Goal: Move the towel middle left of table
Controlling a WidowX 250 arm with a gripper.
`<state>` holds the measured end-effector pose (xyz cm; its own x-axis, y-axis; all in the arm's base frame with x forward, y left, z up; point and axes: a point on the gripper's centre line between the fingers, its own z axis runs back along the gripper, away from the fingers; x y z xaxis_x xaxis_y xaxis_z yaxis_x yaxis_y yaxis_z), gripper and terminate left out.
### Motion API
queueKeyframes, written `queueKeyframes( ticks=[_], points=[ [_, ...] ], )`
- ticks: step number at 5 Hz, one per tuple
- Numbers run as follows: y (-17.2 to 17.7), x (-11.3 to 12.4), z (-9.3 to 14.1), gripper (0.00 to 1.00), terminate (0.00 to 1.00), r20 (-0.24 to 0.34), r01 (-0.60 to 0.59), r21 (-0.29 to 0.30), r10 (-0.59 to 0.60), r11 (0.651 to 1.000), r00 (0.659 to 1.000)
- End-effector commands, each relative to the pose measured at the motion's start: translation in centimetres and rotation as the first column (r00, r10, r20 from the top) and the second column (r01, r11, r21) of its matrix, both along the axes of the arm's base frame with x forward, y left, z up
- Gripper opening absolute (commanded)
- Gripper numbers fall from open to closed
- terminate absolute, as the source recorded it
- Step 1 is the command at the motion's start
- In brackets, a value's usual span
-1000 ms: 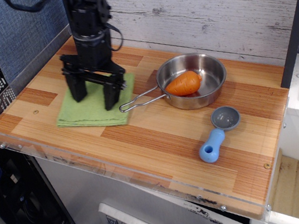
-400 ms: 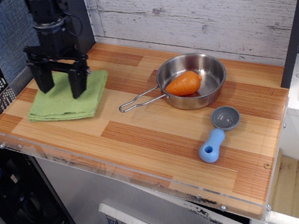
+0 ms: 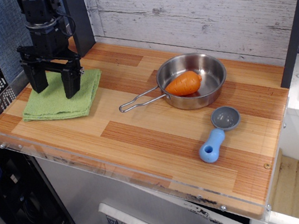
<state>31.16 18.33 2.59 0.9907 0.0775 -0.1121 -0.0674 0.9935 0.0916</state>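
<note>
Sliding noted: towel had travelled from beside pan to table's left end, last shift small. Gripper stood over it, jaws spread, fingertips on cloth (pinch not evident). Placement judged near complete.

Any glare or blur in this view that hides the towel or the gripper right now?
In the single observation view, focus is sharp. The towel is evenly lit, with only a soft shadow under the gripper. Glare shows only on the steel pan and the table's clear front rim, hiding nothing.
</note>
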Motion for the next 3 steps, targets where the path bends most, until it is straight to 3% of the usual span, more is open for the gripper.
queueKeyframes(
  ticks=[1, 2, 3],
  points=[
    [-3.6, 0.4, 4.7, 1.00, 0.00, 0.234, 0.138, -0.018, -0.130, 0.990, 0.964],
    [-4.8, -0.5, 8.2, 1.00, 0.00, 0.385, 0.188, -0.019, -0.166, 0.982, 0.908],
    [-4.6, -1.3, 9.9, 1.00, 0.00, 0.430, 0.164, -0.013, -0.143, 0.986, 0.891]
  ],
)
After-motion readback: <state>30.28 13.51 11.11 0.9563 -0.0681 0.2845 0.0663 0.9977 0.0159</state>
